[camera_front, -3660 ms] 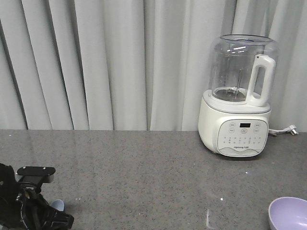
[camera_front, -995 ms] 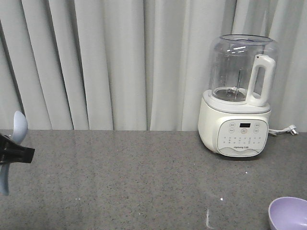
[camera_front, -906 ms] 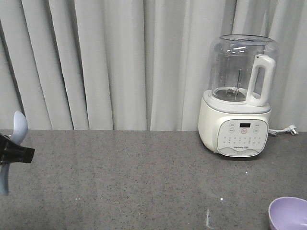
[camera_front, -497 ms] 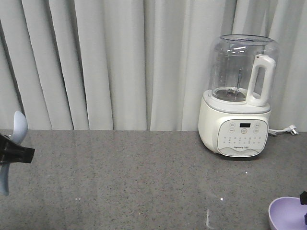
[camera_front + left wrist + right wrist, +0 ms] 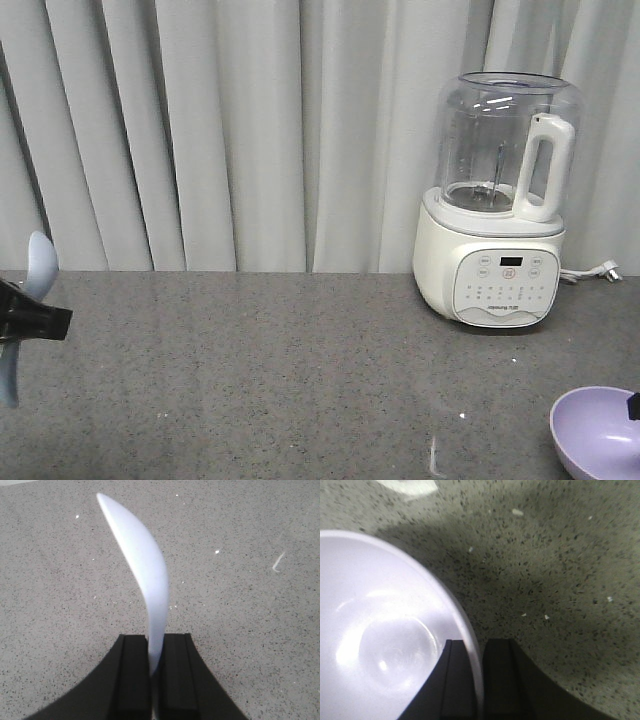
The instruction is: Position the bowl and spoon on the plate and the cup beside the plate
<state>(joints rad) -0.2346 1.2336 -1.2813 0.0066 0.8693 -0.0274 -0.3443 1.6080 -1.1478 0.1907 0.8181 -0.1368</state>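
The left gripper [image 5: 155,677] is clenched on the spoon [image 5: 144,570]. Its two black fingers [image 5: 134,675] are pressed against opposite faces of the pale blue handle, and no gap is left between them and the spoon. The spoon is held upright. From the wrist it is seen as a thin curved sliver rising straight out from the fingertips. No part of it is seen touching the grey speckled countertop [image 5: 240,610] that lies below and beyond it. In the front view, parts of the spoon are shown above and below the black gripper.

The right gripper [image 5: 476,680] is closed on the bowl [image 5: 380,630]. The lavender rim is pinched between the fingers [image 5: 455,680], one set inside the wall and one outside. The glossy hollow of the bowl lies to the left of the fingers, and the countertop is seen ahead of them and to their right. In the front view the bowl is tilted, and only a small black piece of the gripper is seen at its right rim. Whether the base rests on the counter cannot be told.

Well beyond the right gripper, at the back of the counter, a white blender [image 5: 495,270] with a clear jug stands upright before a pleated pale curtain [image 5: 250,130]. A power plug [image 5: 605,270] lies just beside the blender's base.
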